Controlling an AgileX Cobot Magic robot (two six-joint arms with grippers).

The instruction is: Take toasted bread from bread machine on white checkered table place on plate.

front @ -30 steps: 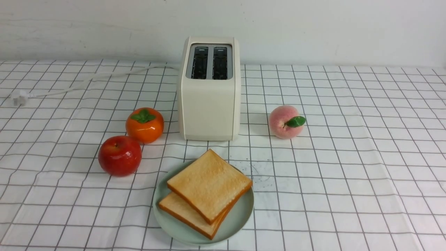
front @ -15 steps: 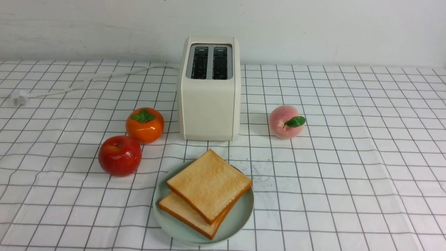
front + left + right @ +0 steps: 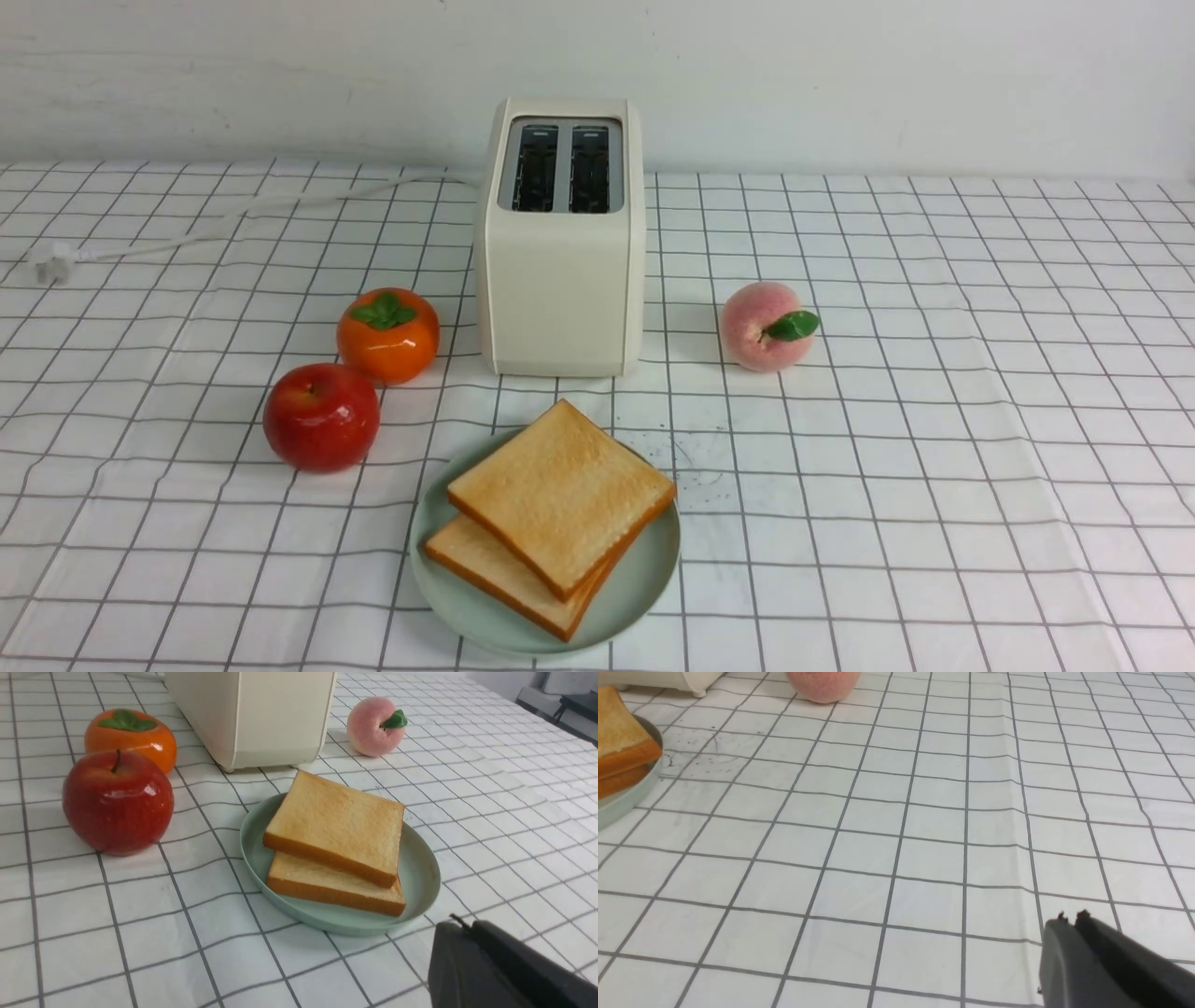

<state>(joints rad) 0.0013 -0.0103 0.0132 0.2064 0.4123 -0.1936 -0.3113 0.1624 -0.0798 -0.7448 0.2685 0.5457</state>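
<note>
Two slices of toasted bread lie stacked on the mint-green plate near the front of the white checkered table. Behind them stands the cream bread machine, both slots dark with nothing in them. Neither arm shows in the front view. My left gripper is held high, well short of the plate, shut and holding nothing. My right gripper is over bare cloth well away from the plate, its jaws together and nothing in them.
A red apple and an orange persimmon sit left of the toaster, a pink peach to its right. The white cord and plug trail off to the far left.
</note>
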